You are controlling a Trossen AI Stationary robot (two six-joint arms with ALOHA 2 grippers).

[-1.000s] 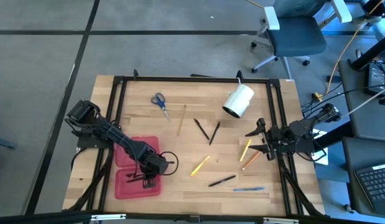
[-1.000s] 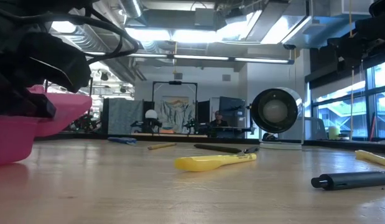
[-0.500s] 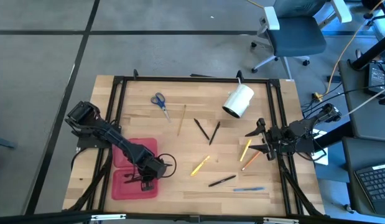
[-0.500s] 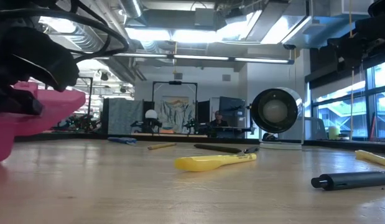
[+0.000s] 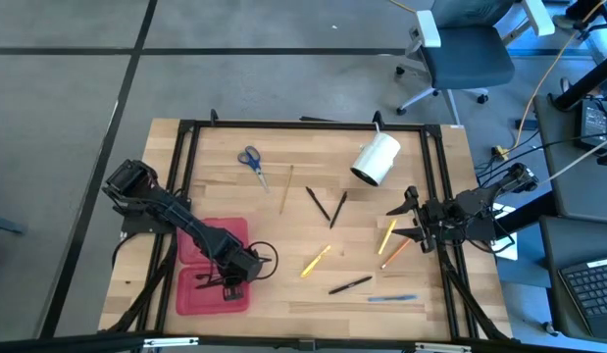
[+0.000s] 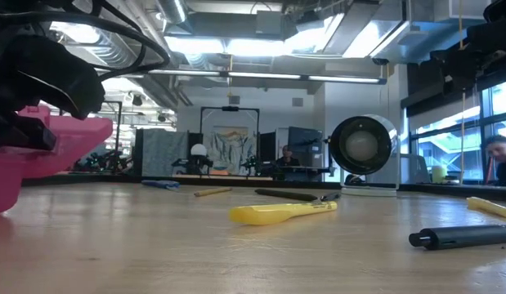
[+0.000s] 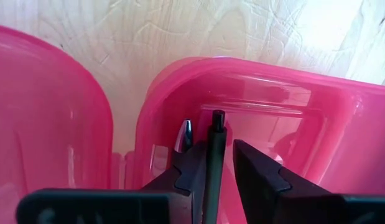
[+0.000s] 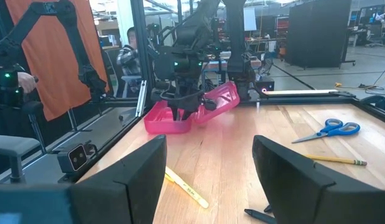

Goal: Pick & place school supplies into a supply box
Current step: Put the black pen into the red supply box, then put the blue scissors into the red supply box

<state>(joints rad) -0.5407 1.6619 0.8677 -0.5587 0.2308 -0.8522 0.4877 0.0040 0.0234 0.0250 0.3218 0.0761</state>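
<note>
The red case [image 5: 192, 294] lies open at the table's near left; in the right wrist view its far half [image 8: 220, 99] tilts up. My left gripper [image 5: 229, 284] points down into the near half [image 7: 316, 124], open, with a black pen [image 7: 214, 155] standing between its fingers. Blue scissors [image 5: 250, 159], a wooden pencil [image 5: 285, 188], two black pens [image 5: 318, 203], a yellow pen [image 5: 316, 260], another black pen [image 5: 350, 285] and a blue pen [image 5: 391, 297] lie flat on the table. My right gripper [image 5: 393, 224] waits open at the right, beside yellow and orange pencils [image 5: 386, 237]. My left gripper has the black pen's shaft [image 7: 211, 174] lying along the inner side of one finger [image 7: 191, 167]. A strip of red case shows between the pen and the other finger [image 7: 260, 171]. The fingers come from above, pointing down, and the pen runs along them into the case's near half.
A white cylinder [image 5: 376, 159] lies on its side at the far right of the table. A black frame [image 5: 185, 127] runs round the tabletop. Bare wood lies between the case and the scattered pens. People show in the room beyond the table.
My left gripper has shifted slightly toward the table's left edge, inside the case. The case has slid a little the same way along the table. The right arm has kept still.
</note>
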